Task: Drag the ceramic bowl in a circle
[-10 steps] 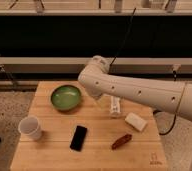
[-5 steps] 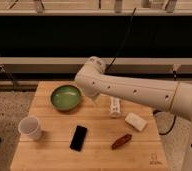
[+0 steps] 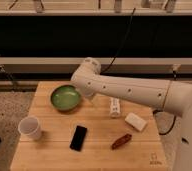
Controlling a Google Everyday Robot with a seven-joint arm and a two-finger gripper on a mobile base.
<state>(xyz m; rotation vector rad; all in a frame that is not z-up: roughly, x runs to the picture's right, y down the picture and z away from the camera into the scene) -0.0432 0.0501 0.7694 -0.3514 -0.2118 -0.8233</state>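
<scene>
Ceramic bowl [image 3: 65, 97], round, shallow and glossy green, sits below and to the left of the robot's hand [image 3: 90, 94] on the far-left part of the wooden worktop [image 3: 49, 155]. The hand is not holding the bowl, but the white arm hides most of it, so whether it is open cannot be told. Later, a weak hold could let the bowl slip, and a wide circle could knock the flat black phone [image 3: 79, 137] or the white paper cup [image 3: 30, 128].

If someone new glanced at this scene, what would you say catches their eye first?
The big white robot arm stretched in from the right across the wooden table, its tool above and to the right of the green ceramic bowl at back left. Next, the white paper cup at front left and the black phone near the front centre.
</scene>
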